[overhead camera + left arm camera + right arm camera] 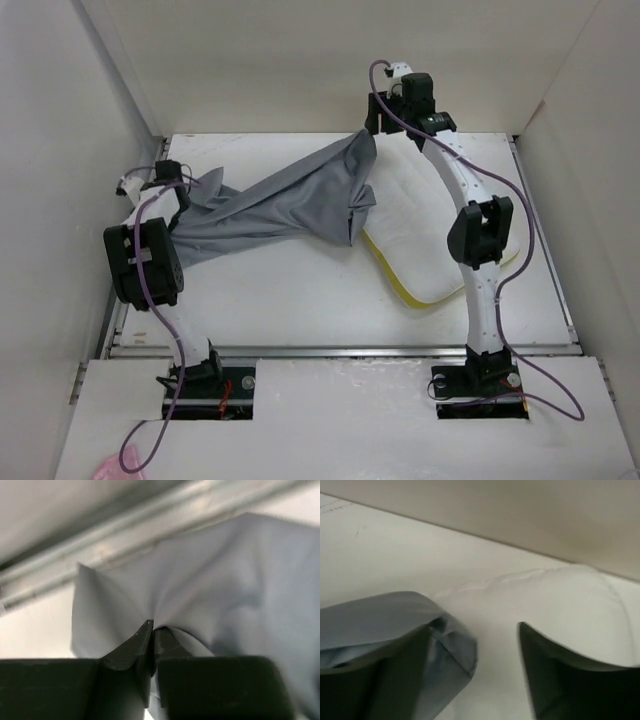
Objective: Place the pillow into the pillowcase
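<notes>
My left arm is folded at the left of the top view: elbow low nr the front edge, forearm running up to the left gripper [180, 186] at mid-left, close to the side wall. My right arm is stretched long from its base at lower right, up across the pillow [430, 235] to the right gripper [373, 118] at top centre by the back wall.

Left gripper: clenched, tips pinched tight on a bunched fold of the pillowcase [290, 200]. Right gripper: released, fingers well apart w/ nothing btw them. Grey cloth lies behind the finger at the left of that cam's frame only.

The pillowcase runs as a twisted grey band from mid-left up to top centre above the table [300, 295]. Its right end overlaps the pillow's upper-left corner. The pillow lies flat in the right half, yellow piping showing along its lower edge, and my right forearm hides a strip of it.

The top view shows only the right gripper's fingers, since wrist housing & cloth cover the left's. The left grip state comes from the wrist cam only. The left wrist cam shows cloth and a blurred metal rail [125, 535] at upper left, no pillow. The right wrist cam shows a white surface below w/ a faint puckered line. Can't tell for sure if that's pillow or table.
</notes>
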Controlling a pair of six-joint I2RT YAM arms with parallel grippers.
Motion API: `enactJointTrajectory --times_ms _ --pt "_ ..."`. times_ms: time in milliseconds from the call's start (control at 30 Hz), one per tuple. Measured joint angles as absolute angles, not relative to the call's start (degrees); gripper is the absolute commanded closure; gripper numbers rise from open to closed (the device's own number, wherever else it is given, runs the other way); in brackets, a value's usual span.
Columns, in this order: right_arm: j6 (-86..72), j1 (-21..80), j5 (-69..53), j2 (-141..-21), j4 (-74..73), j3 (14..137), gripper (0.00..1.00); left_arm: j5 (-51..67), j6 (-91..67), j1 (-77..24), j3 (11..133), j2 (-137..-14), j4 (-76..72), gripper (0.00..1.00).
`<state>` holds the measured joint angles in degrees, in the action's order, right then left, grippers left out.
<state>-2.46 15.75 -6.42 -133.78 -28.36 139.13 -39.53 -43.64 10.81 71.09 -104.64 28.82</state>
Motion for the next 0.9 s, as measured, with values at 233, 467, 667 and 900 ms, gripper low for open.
enactJointTrajectory --times_ms 233,467,667,900 --pt "-1.4 15.5 -7.1 -123.5 -27.6 119.6 0.0 -34.0 -35.0 13.8 85.3 -102.6 24.8 0.0" --pt "-6.0 15.5 -0.2 -94.8 -24.1 84.8 0.0 -16.4 -29.2 7.0 73.8 -83.2 13.0 0.0" --pt "-10.3 15.4 -1.3 -91.5 -22.3 69.7 0.0 -9.5 -29.0 -2.5 68.1 -84.5 9.6 0.0" --pt "-17.2 12.9 -3.1 -97.8 -20.6 67.4 0.0 -8.0 -30.8 -7.9 68.1 -99.5 11.6 0.0"
